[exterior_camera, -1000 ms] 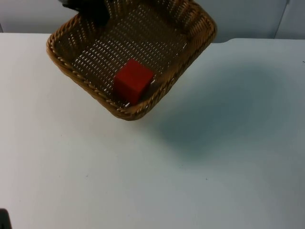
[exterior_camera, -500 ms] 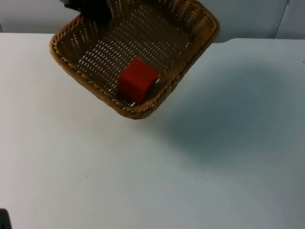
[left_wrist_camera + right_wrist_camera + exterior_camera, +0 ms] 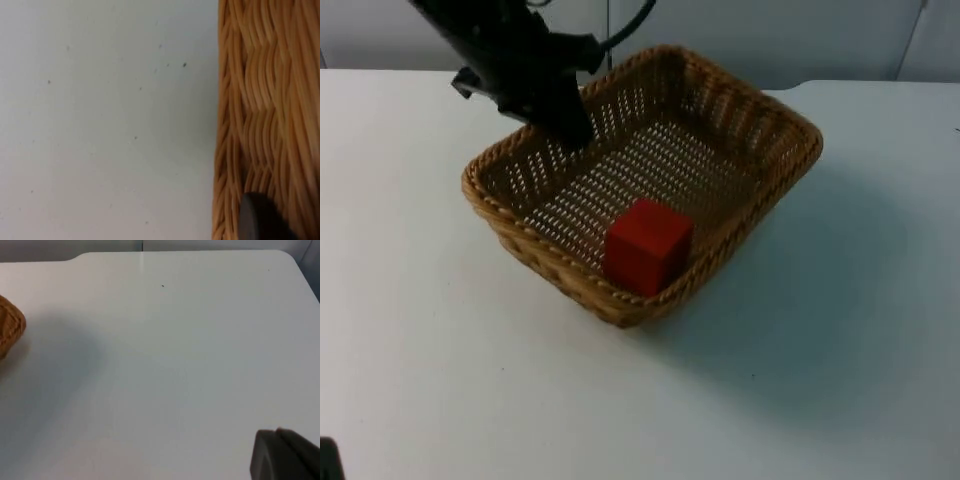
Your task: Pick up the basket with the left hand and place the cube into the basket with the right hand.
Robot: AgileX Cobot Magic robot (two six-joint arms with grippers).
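White desk running back to grey partition wall. On or just above it, a wicker basket; hard to tell which, though the soft shadow cast to one side hints at a slight lift. Inside, a red cube, sitting on the woven floor close against the near wall, one edge turned toward the camera.

Left end effector clenched on the basket's far-left rim, one black fingertip pressed to the weave in the left wrist view. Right end effector waiting over bare desk, well apart from the basket, whose corner just edges into the right wrist view; grip state impossible to tell.

Judging by how things lie: cube already in, task about done.

Handling, as a guess: basket light, stiff enough for a one-sided hold, yet springy and inclined to tilt from a grip at a single rim, so best taken at the thick braided edge and kept level. Cube solid, flat-sided, likely to slide on a tilted floor; best gripped across two opposite faces.
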